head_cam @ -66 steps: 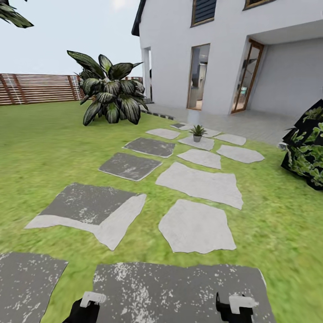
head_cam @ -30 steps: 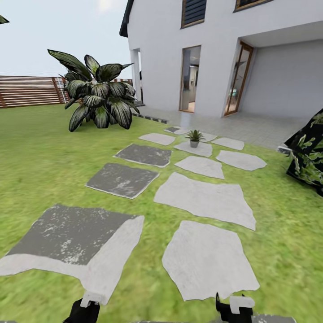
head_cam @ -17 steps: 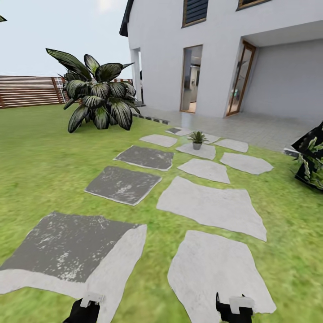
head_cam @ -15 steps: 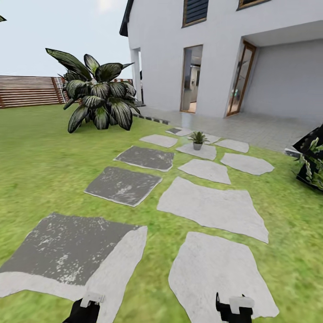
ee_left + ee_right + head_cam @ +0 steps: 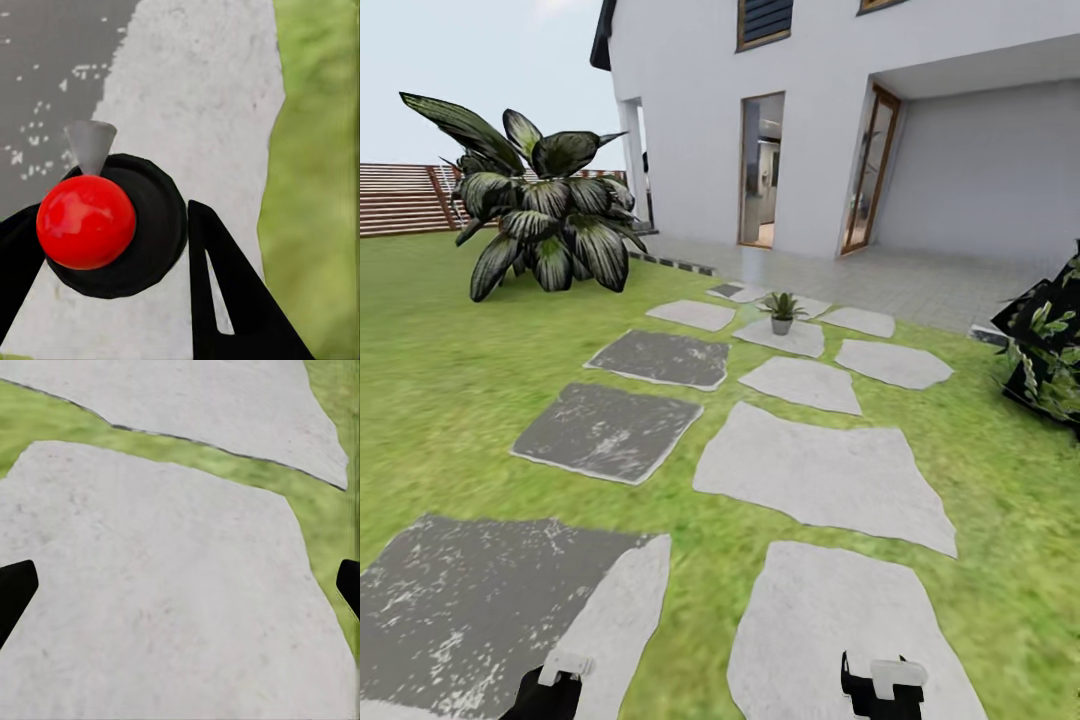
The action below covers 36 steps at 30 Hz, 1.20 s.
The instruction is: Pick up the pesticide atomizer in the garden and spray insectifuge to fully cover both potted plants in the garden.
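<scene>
**Q:** Fingers (image 5: 13,585) of the right gripper (image 5: 882,686): how are they set?

**A:** They are spread wide, with nothing between them; a pale stepping stone (image 5: 165,607) is seen beyond. At the left gripper (image 5: 556,682), a round black thing topped by a red ball (image 5: 86,221) is seen between the two fingers. Whether it is clasped cannot be told.

**Q:** Which step is judged to be in hand?

**A:** The approach is judged to be in hand, and no spraying is begun. One potted plant (image 5: 782,311) is shown on a stone just before the house (image 5: 700,120), off its open doorway and well apart from both grippers. It is a small rosette of pointed green leaves in a grey pot. Whitish specks cannot be made out at this range. The atomizer is judged to be between the left gripper's fingers already, on its way toward the potted plant.
</scene>
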{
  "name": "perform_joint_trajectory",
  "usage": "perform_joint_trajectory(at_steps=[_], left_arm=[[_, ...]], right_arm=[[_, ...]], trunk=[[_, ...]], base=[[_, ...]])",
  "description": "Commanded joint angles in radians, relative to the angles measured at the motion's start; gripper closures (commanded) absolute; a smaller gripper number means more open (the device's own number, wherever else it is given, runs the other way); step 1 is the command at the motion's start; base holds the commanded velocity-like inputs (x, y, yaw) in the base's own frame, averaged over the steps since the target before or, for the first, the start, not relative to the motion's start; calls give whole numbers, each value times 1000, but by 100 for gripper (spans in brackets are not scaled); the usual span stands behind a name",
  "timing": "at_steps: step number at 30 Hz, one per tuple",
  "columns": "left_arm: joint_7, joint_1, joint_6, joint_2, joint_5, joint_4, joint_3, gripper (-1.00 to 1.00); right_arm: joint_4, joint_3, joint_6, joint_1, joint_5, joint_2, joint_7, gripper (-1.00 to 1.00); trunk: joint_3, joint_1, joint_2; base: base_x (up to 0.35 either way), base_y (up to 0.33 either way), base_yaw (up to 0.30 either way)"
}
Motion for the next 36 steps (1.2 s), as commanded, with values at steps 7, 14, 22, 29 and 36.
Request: perform_joint_trajectory(at_steps=[7, 14, 22, 29, 36], left_arm=[[-1, 11, -3, 3, 13, 0, -4, 100], [0, 17, -3, 4, 14, -1, -3, 100], [0, 17, -3, 4, 14, -1, -3, 100], [-1, 17, -3, 4, 14, -1, -3, 100], [0, 17, -3, 4, 14, -1, -3, 100]], right_arm=[[1, -6, -1, -1, 11, 0, -6, -100], [1, -6, -1, -1, 11, 0, -6, -100], [1, -6, -1, -1, 11, 0, -6, -100], [1, -6, -1, -1, 11, 0, -6, -100], [1, -6, -1, -1, 11, 0, -6, -100]], trunk=[[-1, 0, 0], [-1, 0, 0], [-1, 0, 0], [-1, 0, 0], [-1, 0, 0]], base=[[337, -13, -197], [327, -107, -11], [324, -122, 0], [330, -121, 0], [338, -34, 0]])
